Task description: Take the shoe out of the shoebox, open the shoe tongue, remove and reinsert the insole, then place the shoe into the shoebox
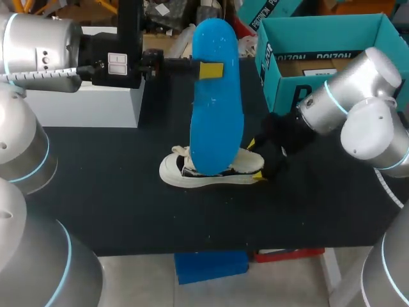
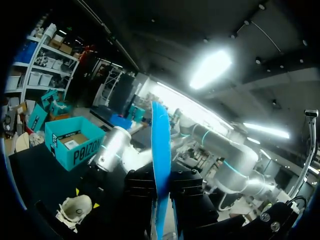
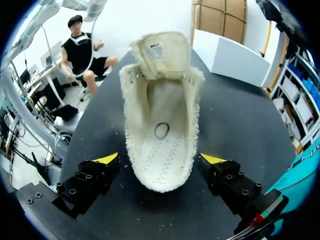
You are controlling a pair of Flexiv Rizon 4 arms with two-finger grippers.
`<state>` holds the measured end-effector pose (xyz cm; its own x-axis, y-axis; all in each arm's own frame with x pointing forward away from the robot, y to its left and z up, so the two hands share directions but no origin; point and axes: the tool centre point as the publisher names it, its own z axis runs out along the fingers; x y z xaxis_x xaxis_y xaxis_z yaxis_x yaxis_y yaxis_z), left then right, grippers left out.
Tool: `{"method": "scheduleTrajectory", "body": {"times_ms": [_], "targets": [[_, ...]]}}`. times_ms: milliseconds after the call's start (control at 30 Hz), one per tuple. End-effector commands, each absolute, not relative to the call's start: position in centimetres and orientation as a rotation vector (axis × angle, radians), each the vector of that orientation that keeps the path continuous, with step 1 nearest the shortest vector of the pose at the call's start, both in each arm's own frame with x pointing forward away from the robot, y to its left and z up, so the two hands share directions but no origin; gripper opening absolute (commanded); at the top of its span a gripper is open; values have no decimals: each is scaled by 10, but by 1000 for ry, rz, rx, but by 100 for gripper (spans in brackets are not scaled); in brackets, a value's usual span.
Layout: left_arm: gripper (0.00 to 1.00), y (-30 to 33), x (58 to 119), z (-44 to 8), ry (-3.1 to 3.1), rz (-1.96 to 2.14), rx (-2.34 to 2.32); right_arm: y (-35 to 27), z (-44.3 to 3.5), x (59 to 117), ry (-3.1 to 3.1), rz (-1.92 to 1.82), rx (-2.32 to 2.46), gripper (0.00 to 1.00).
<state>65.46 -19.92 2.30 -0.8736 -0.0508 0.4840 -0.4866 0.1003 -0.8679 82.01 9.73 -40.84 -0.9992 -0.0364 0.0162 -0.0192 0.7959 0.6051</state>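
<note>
Because bare black surface lies along the near edge of the counter [image 1: 128, 217], the freest room for moving is at 6 o'clock from the shoe [image 1: 174, 171]. The shoe rests on its sole about mid-counter, toe toward 9 o'clock, with the tongue folded forward and the mouth wide open. I judge it light, with soft knit sides on a rubber sole, and likely to skid if pushed, so the heel is the place to brace it. The right end effector [image 1: 255, 161] sits there at 3 o'clock, its fingers spread on either side of the heel with a slight gap each side, gripping nothing. Over the shoe the blue insole [image 1: 216, 109] hangs upright, pinched near its top between the closed fingers of the left end effector [image 1: 211, 70]. I cannot tell whether its lower end touches the shoe. It is probably thin foam, floppy and apt to buckle if forced. Farther off, a white box [image 1: 83, 105] stands at 10 o'clock. The open teal shoebox [image 1: 287, 93] stands at 2 o'clock, close behind the right arm.
</note>
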Motion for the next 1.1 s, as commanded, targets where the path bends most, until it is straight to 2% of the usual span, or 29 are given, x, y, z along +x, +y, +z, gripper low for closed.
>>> {"method": "scheduleTrajectory", "body": {"times_ms": [33,500,1100], "targets": [[0,-200,654,24,-2057,1828,534,105,-404,822,-3073,-436,44,100],[0,-200,654,24,-2057,1828,534,113,-401,820,-3147,-174,-65,100],[0,-200,654,24,-2057,1828,534,105,-393,821,-3164,-99,-86,100]]}}
